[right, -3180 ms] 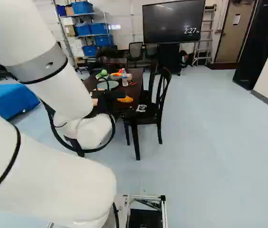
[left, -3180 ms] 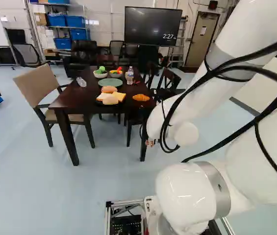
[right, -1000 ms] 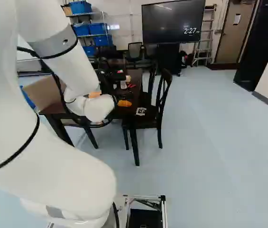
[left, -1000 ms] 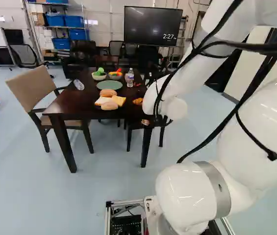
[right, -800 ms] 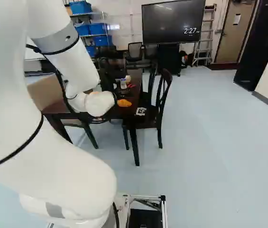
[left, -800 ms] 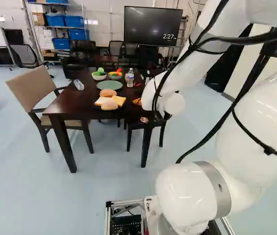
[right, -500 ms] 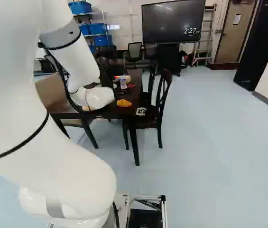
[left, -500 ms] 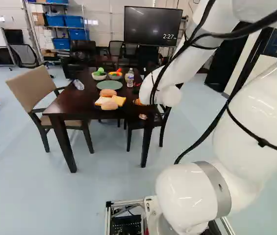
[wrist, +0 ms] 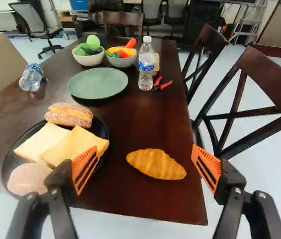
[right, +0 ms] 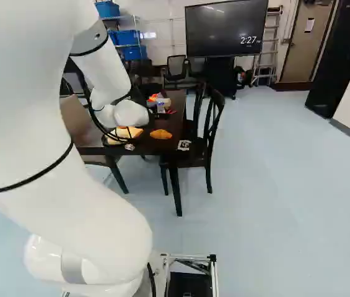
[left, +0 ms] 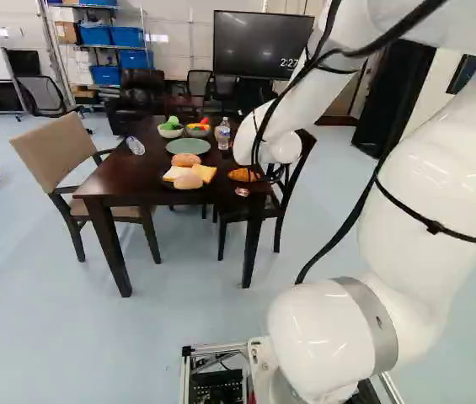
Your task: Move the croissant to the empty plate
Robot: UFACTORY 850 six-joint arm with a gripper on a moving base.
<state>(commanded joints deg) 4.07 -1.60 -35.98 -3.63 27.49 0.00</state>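
The croissant (wrist: 156,164) lies on the bare table near its right corner, ahead of my gripper (wrist: 145,151) and across the space between its wide-open fingers. Nothing is held, and the orange pads stand apart from it. Beyond, the empty green plate (wrist: 98,83) lies flat on the tabletop. In the left base view the croissant (left: 243,175) shows just beside my wrist, with the green plate (left: 188,146) farther back; the right base view also shows the croissant (right: 160,134). My white wrist hides the gripper's fingers in both base views.
A black plate (wrist: 103,130) with bread slices and other food sits beside one finger. Two bowls (wrist: 88,59), an upright bottle (wrist: 146,64), a lying bottle (wrist: 31,77) and red-handled cutters (wrist: 163,85) stand or lie farther back. Dark chairs (right: 207,139) flank the table's right side.
The base has moved closer to the table since the oldest frames. Over the last second my forearm and wrist have shifted left in the left base view, uncovering more of the croissant there.
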